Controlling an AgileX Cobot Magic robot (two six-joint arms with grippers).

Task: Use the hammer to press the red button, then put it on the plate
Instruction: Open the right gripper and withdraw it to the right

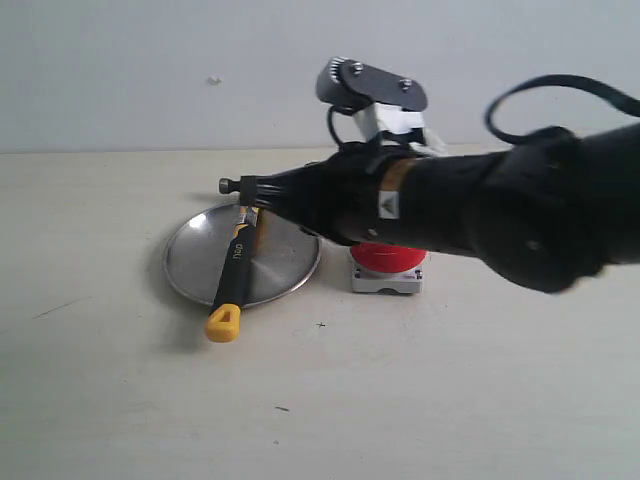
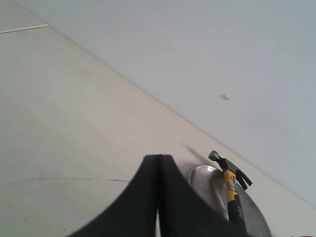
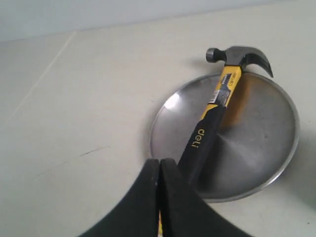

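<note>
The hammer (image 1: 235,265) lies across the plate (image 1: 190,260). Its dark head is at the far rim and its yellow end hangs over the near rim onto the table. The red button (image 1: 388,258) on its grey base stands just right of the plate, partly hidden by my right arm. My right gripper (image 1: 275,192) hovers above the plate, shut and holding nothing. In the right wrist view that gripper (image 3: 160,160) is beside the hammer (image 3: 212,118) handle, over the plate (image 3: 261,133) edge. My left gripper (image 2: 158,157) is shut and empty, well away from the hammer (image 2: 231,185) and plate (image 2: 207,177).
The pale table (image 1: 120,400) ends at a plain wall (image 1: 150,70) behind the objects. The right arm (image 1: 520,210) spans the right half of the exterior view at mid height and carries a grey camera bracket (image 1: 372,85).
</note>
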